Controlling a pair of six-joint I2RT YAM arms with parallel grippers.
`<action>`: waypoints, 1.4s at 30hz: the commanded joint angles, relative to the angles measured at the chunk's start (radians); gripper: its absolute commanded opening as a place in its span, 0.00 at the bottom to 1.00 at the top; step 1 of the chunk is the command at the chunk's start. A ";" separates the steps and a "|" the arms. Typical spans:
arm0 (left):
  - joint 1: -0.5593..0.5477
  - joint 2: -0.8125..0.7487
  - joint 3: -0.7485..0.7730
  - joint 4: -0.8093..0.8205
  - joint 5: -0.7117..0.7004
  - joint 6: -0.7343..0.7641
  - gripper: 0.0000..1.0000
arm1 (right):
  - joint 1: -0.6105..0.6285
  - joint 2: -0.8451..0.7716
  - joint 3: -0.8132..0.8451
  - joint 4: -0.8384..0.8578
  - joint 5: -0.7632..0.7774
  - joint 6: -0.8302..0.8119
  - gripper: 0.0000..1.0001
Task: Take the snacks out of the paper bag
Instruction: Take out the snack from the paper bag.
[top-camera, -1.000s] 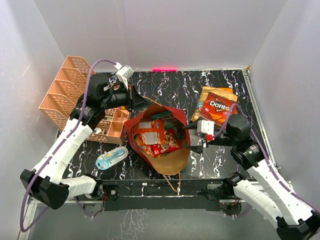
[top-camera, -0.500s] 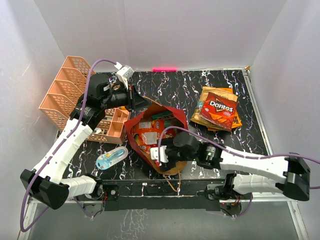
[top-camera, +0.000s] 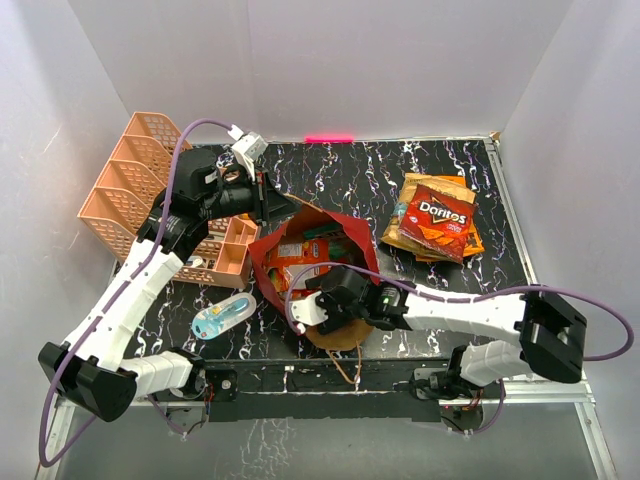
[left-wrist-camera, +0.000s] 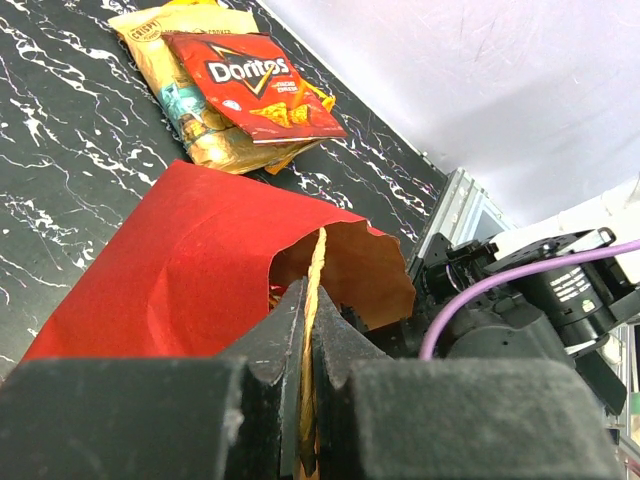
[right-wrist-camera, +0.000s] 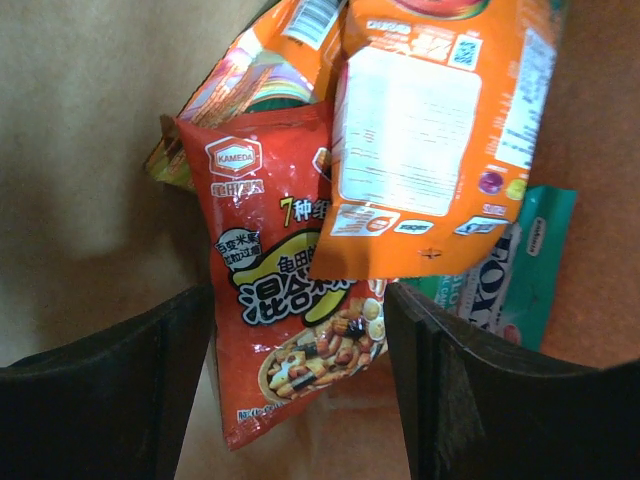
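Left gripper (left-wrist-camera: 308, 310), jaws clamped on the paper bag's handle, holds its mouth open (likely for access). Right gripper (right-wrist-camera: 300, 390), jaws apart, hangs inside over a red snack packet (right-wrist-camera: 275, 330). A Doritos bag (top-camera: 441, 216) lies on the table (top-camera: 350, 165).

It looked like a robot lab cell: plain white panels (top-camera: 400, 60) boxed in a black marbled table (top-camera: 365, 165)

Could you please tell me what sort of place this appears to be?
Probably a robot lab test cell: plain white walls box in a marbled black table, two arms are mounted at its near edge, and a paper bag of snacks sits on it.
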 joint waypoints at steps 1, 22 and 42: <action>0.002 -0.033 0.011 -0.008 0.013 0.026 0.00 | -0.008 0.029 0.004 0.041 -0.010 -0.049 0.70; 0.002 -0.028 0.012 -0.010 0.008 0.030 0.00 | -0.080 -0.154 -0.115 0.267 -0.330 0.054 0.70; 0.002 -0.014 0.029 -0.008 0.021 0.024 0.00 | -0.113 0.152 -0.102 0.611 -0.077 -0.160 0.67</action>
